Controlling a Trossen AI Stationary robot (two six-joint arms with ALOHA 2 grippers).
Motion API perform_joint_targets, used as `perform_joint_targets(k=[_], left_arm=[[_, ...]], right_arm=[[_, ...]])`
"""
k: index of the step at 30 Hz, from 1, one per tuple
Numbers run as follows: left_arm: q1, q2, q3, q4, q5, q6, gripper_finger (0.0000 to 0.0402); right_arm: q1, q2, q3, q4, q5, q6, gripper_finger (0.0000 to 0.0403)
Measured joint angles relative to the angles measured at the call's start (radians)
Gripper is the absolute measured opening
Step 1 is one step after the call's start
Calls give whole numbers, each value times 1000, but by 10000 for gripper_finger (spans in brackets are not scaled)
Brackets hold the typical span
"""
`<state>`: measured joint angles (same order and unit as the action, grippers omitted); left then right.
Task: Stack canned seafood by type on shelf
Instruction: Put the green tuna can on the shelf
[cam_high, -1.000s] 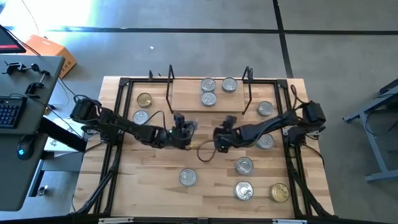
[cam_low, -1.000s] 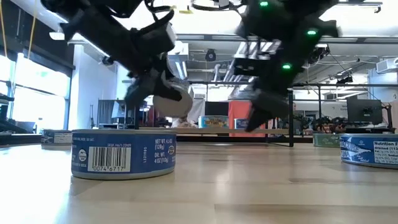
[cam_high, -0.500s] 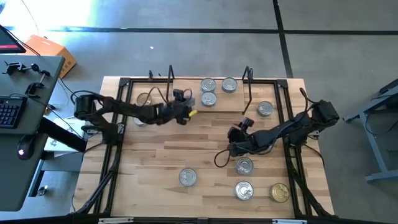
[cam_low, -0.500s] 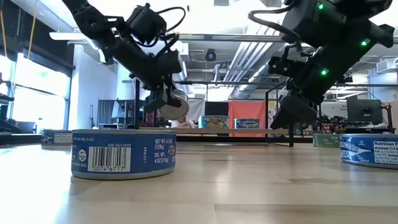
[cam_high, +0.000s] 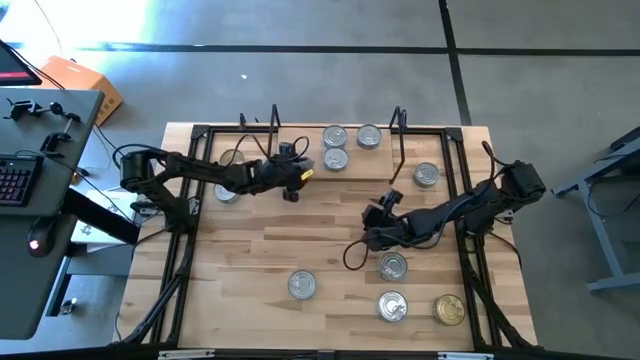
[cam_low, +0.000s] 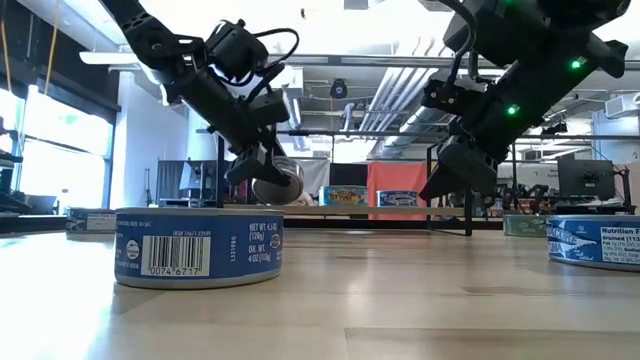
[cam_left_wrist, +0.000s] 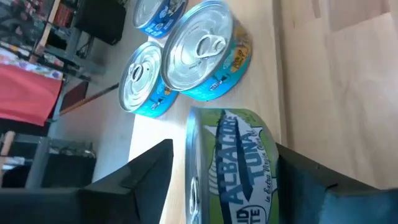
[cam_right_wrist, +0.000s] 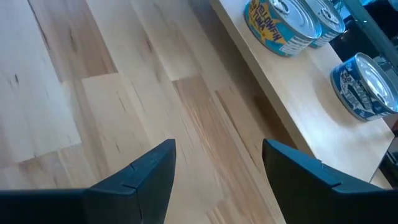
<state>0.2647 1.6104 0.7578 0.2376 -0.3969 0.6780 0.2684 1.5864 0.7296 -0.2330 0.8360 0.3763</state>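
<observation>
shelf (cam_high: 340, 168): 3 silver tins (cam_high: 336, 159) | left claw (cam_high: 290, 180): around green tuna tin (cam_left_wrist: 233, 168), grip unclear | right claw (cam_high: 372, 228): spread, empty

The left arm stretches from the frame's left edge toward upper centre, its end effector (cam_high: 291, 176) with fingers spread around a green-labelled tin (cam_left_wrist: 233, 165); the right arm reaches in from the right toward mid-frame, its end effector (cam_high: 374, 228) raised, fingers apart and empty.
</observation>
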Motion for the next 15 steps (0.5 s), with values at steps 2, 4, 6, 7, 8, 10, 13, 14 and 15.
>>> perform_joint_targets(k=[2, 4, 6, 7, 8, 10, 13, 14, 15], left_arm=[[11, 0, 0, -1, 1, -21, 244], [26, 0, 0, -1, 0, -44, 256], [39, 0, 0, -1, 25, -64, 266], [46, 0, 0, -2, 47, -73, 271], [52, 0, 0, -3, 74, -80, 275], [63, 0, 0, -3, 116, -93, 284], [76, 0, 0, -2, 127, -98, 292], [81, 0, 0, -1, 126, -99, 293], [86, 0, 0, 1, 124, -101, 294]], right_arm=[[0, 0, 0, 4, 0, 0, 232], [0, 0, 0, 7, 0, 0, 232], [0, 0, 0, 7, 0, -1, 232], [0, 0, 0, 8, 0, -2, 232], [0, 0, 0, 9, 0, -3, 232], [0, 0, 0, 12, 0, -3, 232], [0, 0, 0, 15, -1, -3, 232], [0, 0, 0, 16, -1, -3, 232], [0, 0, 0, 16, -1, -3, 232]])
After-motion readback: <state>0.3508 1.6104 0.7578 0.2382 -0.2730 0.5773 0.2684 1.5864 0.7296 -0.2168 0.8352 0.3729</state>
